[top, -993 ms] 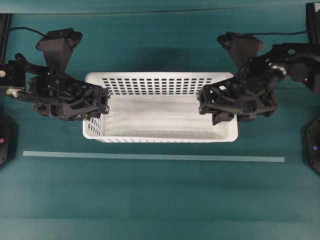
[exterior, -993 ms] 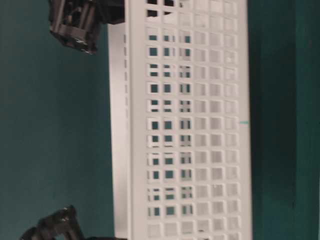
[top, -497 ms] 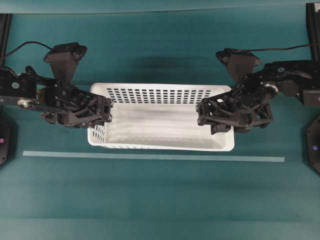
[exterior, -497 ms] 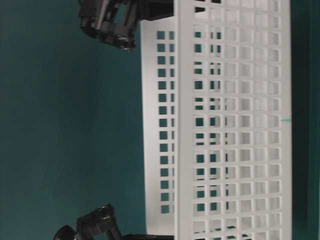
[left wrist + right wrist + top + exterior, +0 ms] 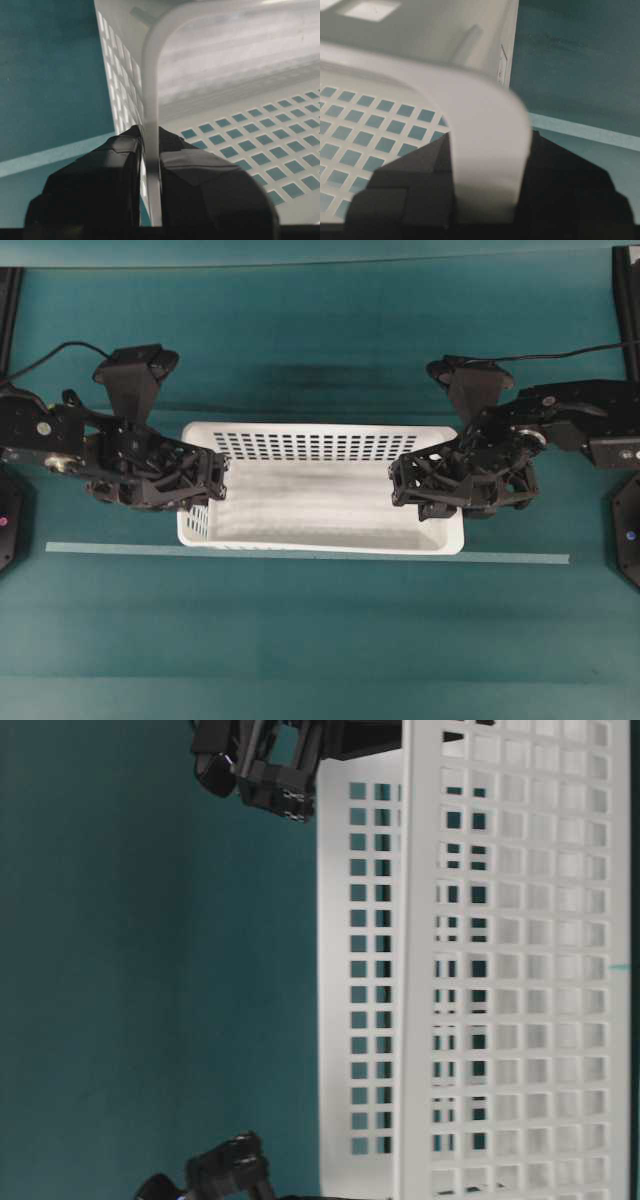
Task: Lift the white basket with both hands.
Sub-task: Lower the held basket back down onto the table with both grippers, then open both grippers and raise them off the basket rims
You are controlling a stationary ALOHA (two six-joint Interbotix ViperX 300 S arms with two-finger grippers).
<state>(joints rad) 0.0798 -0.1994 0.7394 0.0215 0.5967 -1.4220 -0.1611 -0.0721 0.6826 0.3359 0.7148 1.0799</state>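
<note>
white basket (image 5: pixel 320 490) mid-tabletop, short end walls pinched tight by left gripper (image 5: pixel 205 480) and right gripper (image 5: pixel 405 483)

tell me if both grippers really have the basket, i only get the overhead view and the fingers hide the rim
Observer: Yes on the left. The left wrist view shows the left gripper shut on the end wall of the white basket, one finger outside and one inside.
Operator: and the right one
Observer: Same there. In the right wrist view the right gripper is clamped over the broad rounded rim, with a finger on each side of it.
Operator: any light strip near it
Observer: The right wrist view shows the pale tape line on the green table just outside that end wall.
</note>
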